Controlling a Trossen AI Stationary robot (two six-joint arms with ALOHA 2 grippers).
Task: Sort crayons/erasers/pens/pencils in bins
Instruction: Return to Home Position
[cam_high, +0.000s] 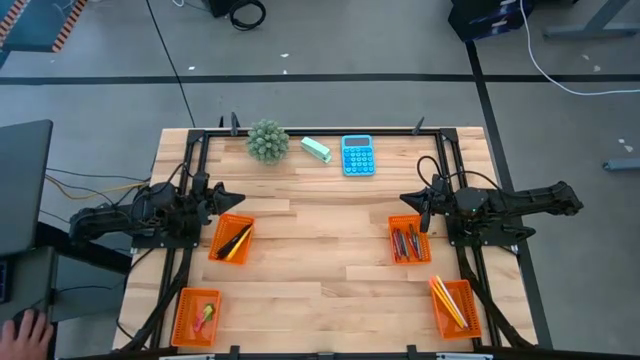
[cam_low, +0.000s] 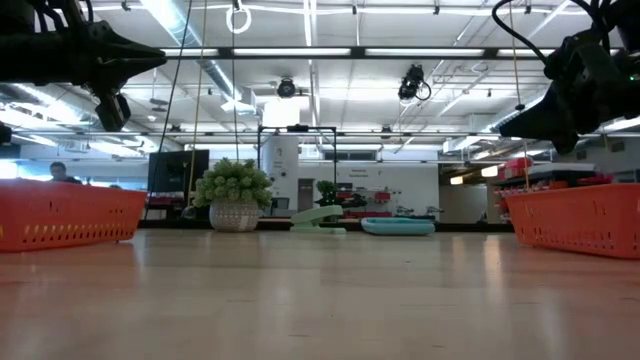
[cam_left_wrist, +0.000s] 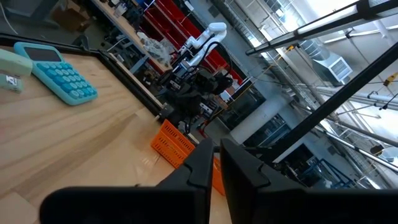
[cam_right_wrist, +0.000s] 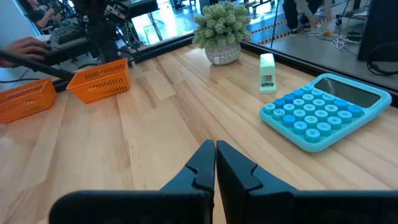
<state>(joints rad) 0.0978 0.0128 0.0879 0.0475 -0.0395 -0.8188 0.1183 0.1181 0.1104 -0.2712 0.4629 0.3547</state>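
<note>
Four orange bins sit on the table. The far-left bin (cam_high: 231, 240) holds black pens (cam_high: 236, 239). Small green and pink erasers (cam_high: 206, 316) lie in the near-left bin (cam_high: 197, 317). Reddish crayons (cam_high: 407, 242) fill the far-right bin (cam_high: 409, 240), and yellow and orange pencils (cam_high: 449, 303) lie in the near-right bin (cam_high: 456, 307). My left gripper (cam_high: 232, 199) hovers shut and empty just beyond the pen bin's far edge. My right gripper (cam_high: 408, 202) hovers shut and empty just beyond the crayon bin's far edge. Both are above the table in the low view.
At the far edge stand a small potted plant (cam_high: 267, 141), a mint-green block (cam_high: 316, 149) and a blue calculator (cam_high: 358, 156). Bare wood lies between the two pairs of bins. A person's hand (cam_high: 30, 330) shows off the table's near-left corner.
</note>
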